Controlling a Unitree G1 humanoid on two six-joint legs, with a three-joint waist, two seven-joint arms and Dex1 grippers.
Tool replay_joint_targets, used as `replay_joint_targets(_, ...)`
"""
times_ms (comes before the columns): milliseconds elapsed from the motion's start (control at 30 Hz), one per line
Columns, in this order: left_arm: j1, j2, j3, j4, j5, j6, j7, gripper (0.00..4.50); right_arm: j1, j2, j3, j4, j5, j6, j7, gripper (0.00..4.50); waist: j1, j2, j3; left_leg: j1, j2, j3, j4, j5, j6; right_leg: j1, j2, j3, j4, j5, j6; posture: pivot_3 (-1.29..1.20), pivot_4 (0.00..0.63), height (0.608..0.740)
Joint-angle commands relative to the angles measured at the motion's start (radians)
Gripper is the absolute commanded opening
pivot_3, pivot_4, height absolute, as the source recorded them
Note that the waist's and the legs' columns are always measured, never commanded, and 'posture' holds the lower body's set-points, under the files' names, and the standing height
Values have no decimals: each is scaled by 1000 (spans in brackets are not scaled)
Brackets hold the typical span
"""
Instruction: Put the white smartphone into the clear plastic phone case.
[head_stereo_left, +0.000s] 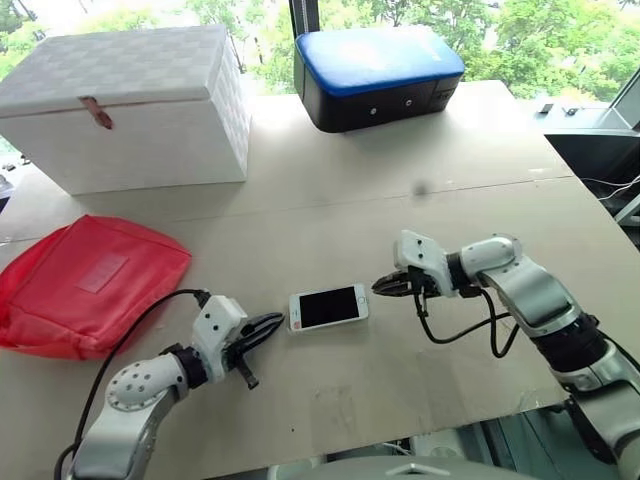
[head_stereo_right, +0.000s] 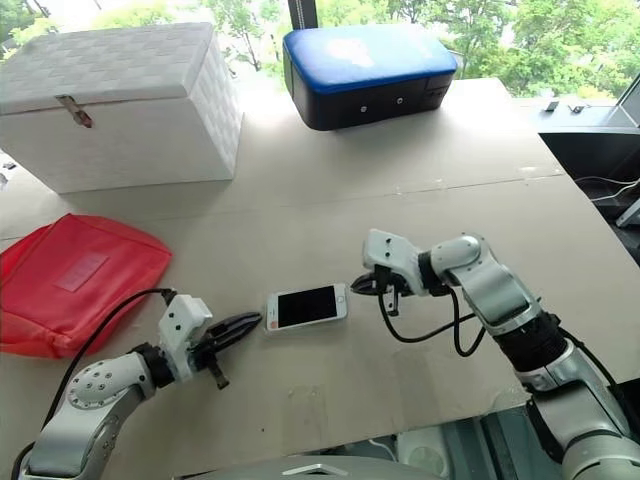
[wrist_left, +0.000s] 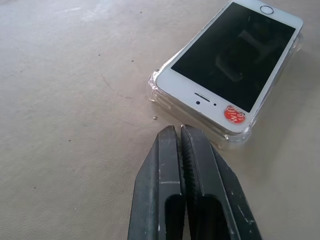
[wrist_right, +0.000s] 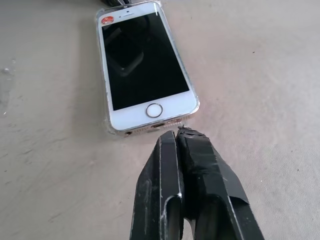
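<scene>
White smartphone (head_stereo_left: 329, 307) with dark screen lies face up on the beige tabletop (head_stereo_left: 400, 190), seated in the clear plastic phone case (wrist_left: 239, 137). Left gripper (head_stereo_left: 272, 324) closed, empty, just beside one short end; right gripper (head_stereo_left: 384, 286) closed, empty, near the other.

One smartphone (head_stereo_left: 329, 307) (one case (wrist_left: 239, 137), seemingly)

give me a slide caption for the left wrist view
Shut left end effector beside the white smartphone with dark screen, which sits in the clear plastic phone case on the beige table.
</scene>
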Motion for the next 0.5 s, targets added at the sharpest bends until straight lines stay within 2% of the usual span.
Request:
replay_joint_targets(33, -1, 5, -7, -11, 3, -9, -10, 125, 11, -15, 1, -47, 11, 6, -9, 0, 5, 0, 0, 0, 0, 0, 1, 0, 0, 1, 0, -1, 0, 0, 0, 0, 150, 734)
replay_joint_targets(500, -11, 15, -15, -21, 4, -2, -17, 125, 2, 30, 77, -29, 15, -4, -10, 0, 17, -1, 1, 0, 0, -1, 3, 2, -3, 3, 7, -3, 1, 0, 1, 0, 150, 734)
